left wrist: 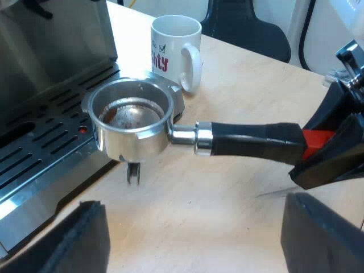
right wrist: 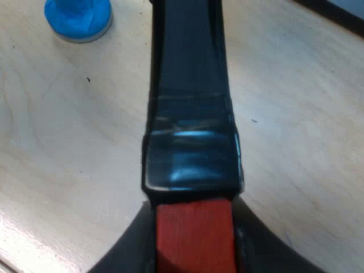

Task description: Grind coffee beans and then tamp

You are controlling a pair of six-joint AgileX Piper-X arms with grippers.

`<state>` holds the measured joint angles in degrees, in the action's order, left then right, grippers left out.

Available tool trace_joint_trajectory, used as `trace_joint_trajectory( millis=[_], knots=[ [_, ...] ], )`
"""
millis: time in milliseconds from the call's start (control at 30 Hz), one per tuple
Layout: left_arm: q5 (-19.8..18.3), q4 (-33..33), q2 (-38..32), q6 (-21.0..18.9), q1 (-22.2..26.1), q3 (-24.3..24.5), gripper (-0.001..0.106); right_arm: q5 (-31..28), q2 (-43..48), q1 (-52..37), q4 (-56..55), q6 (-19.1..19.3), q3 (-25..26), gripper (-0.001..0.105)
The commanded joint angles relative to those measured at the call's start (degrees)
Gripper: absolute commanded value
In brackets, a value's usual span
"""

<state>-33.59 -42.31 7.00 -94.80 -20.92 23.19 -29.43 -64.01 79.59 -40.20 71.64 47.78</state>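
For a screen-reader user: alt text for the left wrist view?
The right pincer holds a metal holder by its handle's red end, grounds in its basket, beside the espresso machine. A white mug stands nearby; the left pincer hangs open.

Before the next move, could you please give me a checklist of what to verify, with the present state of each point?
1. Grip: the right gripper is shut on the red end of the dark handle of the round metal holder: ok.
2. Brown grounds lie in the holder's basket: ok; whether enough, cannot tell.
3. The left gripper has its fingers open, holding nothing: ok.
4. The blue tamper sits on the pale wooden table, untouched: ok.
5. Holder apart from the white mug beside it: cannot tell.
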Motion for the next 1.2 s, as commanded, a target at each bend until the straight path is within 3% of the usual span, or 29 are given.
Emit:
trace_joint_trajectory(
  millis=[33,167,400,567,867,1200],
  knots=[
    [0.85,0.04,-0.26,-0.52,-0.24,0.02,0.065,2.93,0.93,-3.15,5.95,1.64,-2.48,0.000],
    [0.85,0.04,-0.26,-0.52,-0.24,0.02,0.065,6.31,0.93,-6.55,9.65,8.33,-3.49,0.000],
    [0.85,0.04,-0.26,-0.52,-0.24,0.02,0.065,11.59,0.93,-12.77,11.04,11.48,-3.47,0.000],
    [0.85,0.04,-0.26,-0.52,-0.24,0.02,0.065,15.63,0.93,-14.92,16.35,18.65,-5.51,0.000],
    [0.85,0.04,-0.26,-0.52,-0.24,0.02,0.065,15.75,0.93,-14.90,26.34,19.47,-13.90,0.000],
    [0.85,0.04,-0.26,-0.52,-0.24,0.02,0.065,15.44,-0.46,-14.90,28.85,19.47,-16.70,0.000]
  ],
)
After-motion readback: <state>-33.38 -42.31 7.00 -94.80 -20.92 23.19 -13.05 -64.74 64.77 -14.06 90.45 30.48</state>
